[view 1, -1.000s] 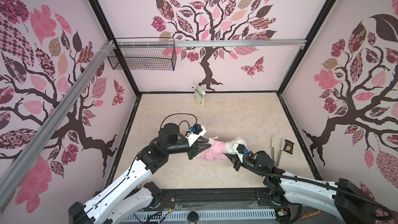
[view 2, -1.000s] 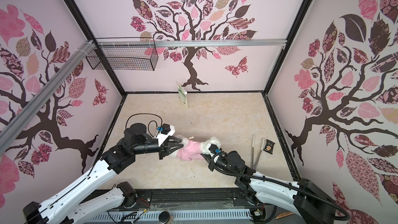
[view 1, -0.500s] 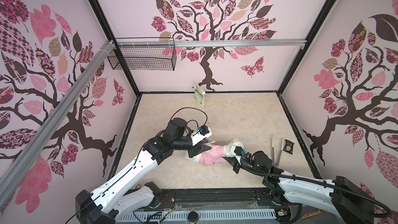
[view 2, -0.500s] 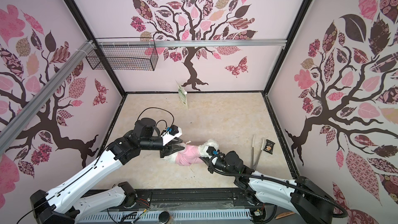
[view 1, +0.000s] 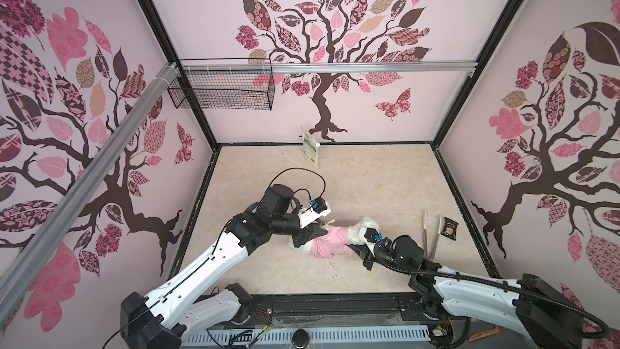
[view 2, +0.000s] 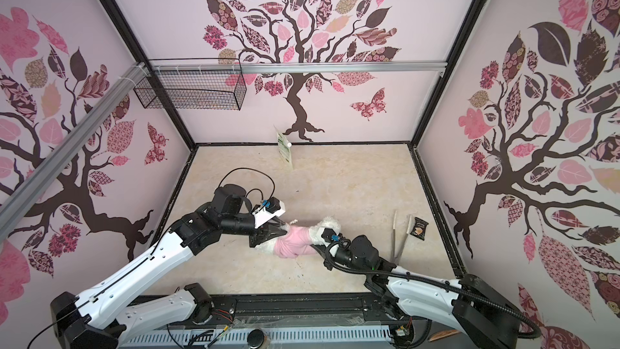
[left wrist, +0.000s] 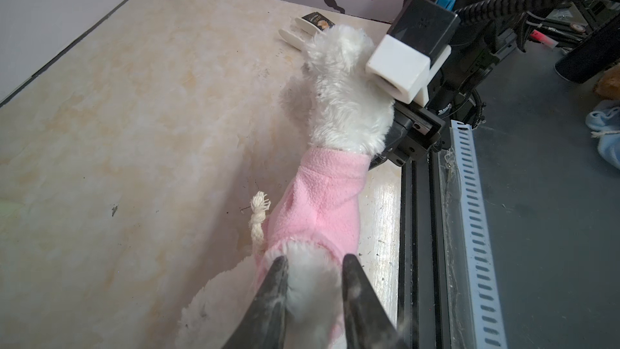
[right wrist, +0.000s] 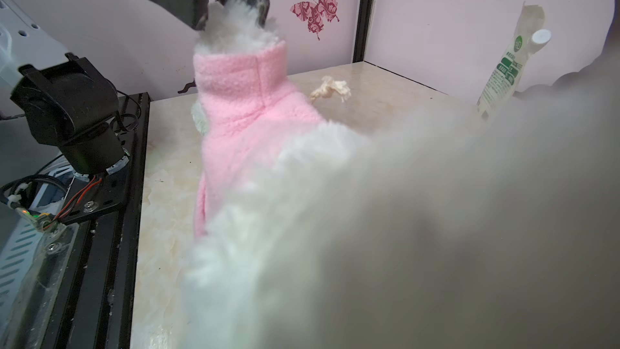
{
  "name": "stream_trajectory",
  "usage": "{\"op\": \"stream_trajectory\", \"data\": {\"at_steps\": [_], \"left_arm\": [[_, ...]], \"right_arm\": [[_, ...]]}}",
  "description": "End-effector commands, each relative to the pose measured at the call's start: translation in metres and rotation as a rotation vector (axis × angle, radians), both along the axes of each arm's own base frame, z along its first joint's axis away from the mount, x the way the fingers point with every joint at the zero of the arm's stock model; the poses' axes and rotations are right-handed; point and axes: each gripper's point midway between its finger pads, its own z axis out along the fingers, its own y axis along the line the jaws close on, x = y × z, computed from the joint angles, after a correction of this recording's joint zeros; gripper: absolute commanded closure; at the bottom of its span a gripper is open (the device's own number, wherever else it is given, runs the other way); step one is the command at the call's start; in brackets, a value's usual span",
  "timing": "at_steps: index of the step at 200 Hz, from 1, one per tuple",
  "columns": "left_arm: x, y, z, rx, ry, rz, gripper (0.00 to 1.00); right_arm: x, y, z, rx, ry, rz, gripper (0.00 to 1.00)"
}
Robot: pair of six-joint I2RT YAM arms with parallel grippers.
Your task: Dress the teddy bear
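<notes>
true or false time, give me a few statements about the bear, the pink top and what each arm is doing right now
1. The pink top is around the teddy bear's body. True.
2. The left gripper has white fur between its fingers. True.
3. The bear sits upright against the back wall. False: it is held stretched out above the table between the two arms, near the front edge.
4. The right gripper hangs high above the bear, well clear of it. False: it is down at the bear's other end, against the pink top.
5. The green and white pouch lies beside the bear. False: it leans at the back wall, far from the bear.
</notes>
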Motion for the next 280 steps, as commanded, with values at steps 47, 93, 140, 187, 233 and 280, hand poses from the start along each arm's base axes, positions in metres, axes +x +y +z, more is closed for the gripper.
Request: {"op": "stream_trajectory", "data": {"at_steps": [47,93,140,187,233,280], "left_arm": [[-0.001,-0.003,-0.002,-0.003,0.008,-0.015,0.82],[0.006,-0.002,0.091,-0.433,0.021,0.082,1.00],[0.028,0.009,0.087,-0.495,0.074,0.196,1.00],[0.044,0.001,0.019,-0.262,0.077,0.350,1.00],[0.052,-0.009,-0.010,-0.276,0.169,0.406,1.00],[0.046,-0.023,-0.017,-0.305,0.246,0.358,1.00]], "right_arm": [[0.006,0.001,0.040,0.109,-0.073,-0.023,0.94],[0.033,-0.018,-0.001,0.007,0.031,-0.220,0.88],[0.050,-0.030,-0.025,-0.045,0.152,-0.356,0.78],[0.055,-0.033,-0.014,-0.086,0.129,-0.386,0.35],[0.053,-0.037,0.020,-0.094,0.034,-0.372,0.11],[0.008,0.014,0.062,0.077,-0.046,-0.024,0.20]]}}
